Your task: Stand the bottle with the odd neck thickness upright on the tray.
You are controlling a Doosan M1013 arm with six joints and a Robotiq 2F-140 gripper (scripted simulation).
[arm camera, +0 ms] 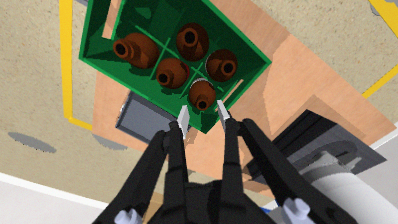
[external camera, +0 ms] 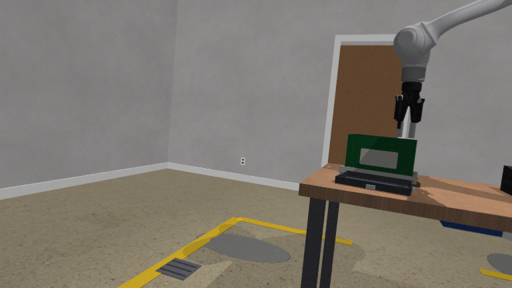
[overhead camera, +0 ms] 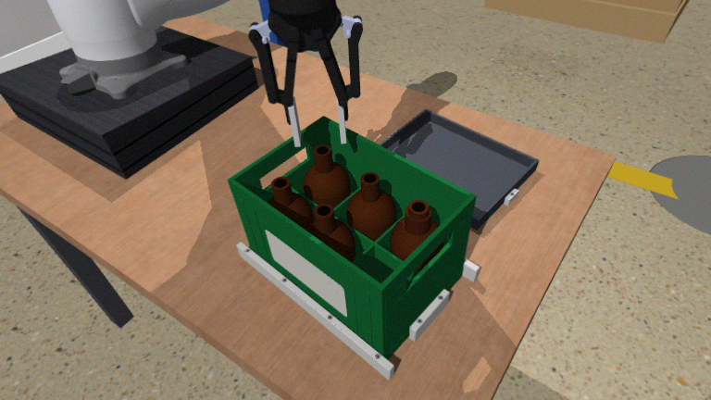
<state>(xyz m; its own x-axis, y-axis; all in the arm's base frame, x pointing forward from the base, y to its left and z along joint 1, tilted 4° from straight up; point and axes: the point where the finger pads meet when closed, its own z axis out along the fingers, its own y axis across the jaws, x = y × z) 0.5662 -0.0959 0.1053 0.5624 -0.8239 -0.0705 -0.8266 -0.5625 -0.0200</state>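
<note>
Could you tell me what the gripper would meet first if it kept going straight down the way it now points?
Probably the neck of the bottle in the crate's back corner cell; the open gripper straddles it from above, though depth is uncertain.

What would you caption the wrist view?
Open claw above a bottle in the green crate.
</note>
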